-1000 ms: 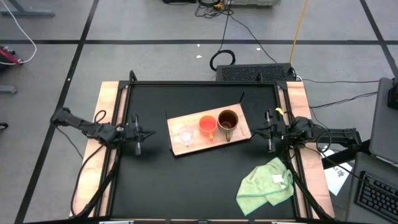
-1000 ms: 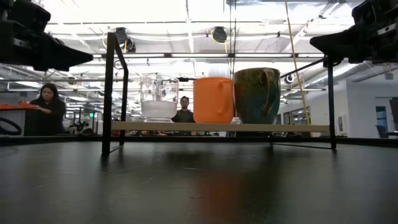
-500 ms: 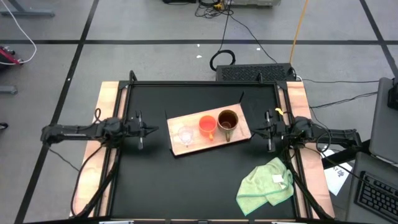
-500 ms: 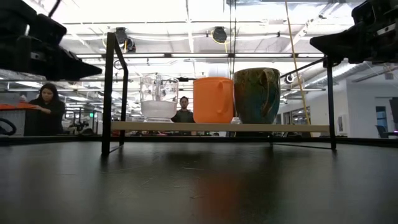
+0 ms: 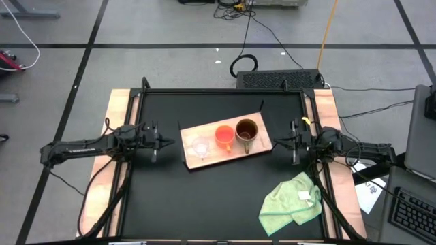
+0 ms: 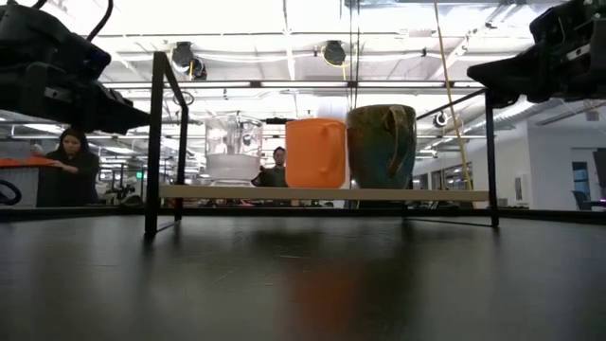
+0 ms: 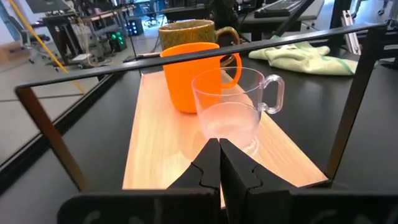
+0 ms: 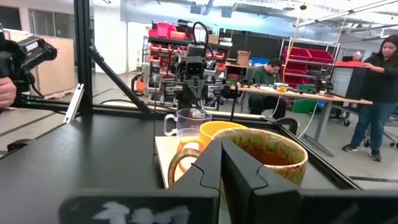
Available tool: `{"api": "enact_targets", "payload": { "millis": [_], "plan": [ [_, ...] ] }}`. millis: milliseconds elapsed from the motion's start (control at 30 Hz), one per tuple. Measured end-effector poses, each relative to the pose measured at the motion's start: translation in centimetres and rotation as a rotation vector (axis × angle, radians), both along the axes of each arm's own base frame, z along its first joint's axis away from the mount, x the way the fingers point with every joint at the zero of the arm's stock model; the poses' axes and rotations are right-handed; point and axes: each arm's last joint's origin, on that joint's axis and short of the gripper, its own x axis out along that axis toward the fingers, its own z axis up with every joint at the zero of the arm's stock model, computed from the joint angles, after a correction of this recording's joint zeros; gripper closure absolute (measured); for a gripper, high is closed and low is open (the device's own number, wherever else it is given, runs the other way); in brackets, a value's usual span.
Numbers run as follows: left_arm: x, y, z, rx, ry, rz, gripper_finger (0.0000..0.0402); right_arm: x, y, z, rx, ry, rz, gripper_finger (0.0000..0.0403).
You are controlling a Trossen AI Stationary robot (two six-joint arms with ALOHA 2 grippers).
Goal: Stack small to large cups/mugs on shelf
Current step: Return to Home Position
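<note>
**Three cups in a row on the shelf; both end effectors clear of them**

- Shelf (image 5: 212,158): light wooden board, mid-desk (image 5: 204,204), set slightly askew.
- Contents: three cups, upright, in one line.
  - Clear glass cup (image 5: 200,146): at the left arm's end, a little apart from the next.
  - Orange plastic cup (image 5: 224,136): in the middle.
  - Dark brown mug (image 5: 246,130): at the right arm's end, close against the orange cup.
- Left end effector (image 5: 169,142): just off the shelf's left end, near the glass cup and pointing at it. Fingers pressed together, holding nothing.
- Right end effector (image 5: 275,142): just off the shelf's right end, near the brown mug. Fingers pressed together, holding nothing.
- Light green cloth (image 5: 291,203): crumpled on the desk, well apart from the shelf.
</note>
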Motion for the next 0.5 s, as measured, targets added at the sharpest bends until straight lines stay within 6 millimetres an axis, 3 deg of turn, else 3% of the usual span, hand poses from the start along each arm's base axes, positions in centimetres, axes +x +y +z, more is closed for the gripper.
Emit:
{"api": "enact_targets", "payload": {
  "millis": [500],
  "plan": [
    [0.03, -0.08, 0.04, 0.027, -0.004, -0.033, 0.0400, 0.03, 0.00, -0.22, -0.018, 0.023, -0.002, 0.0403]
  ]
}}
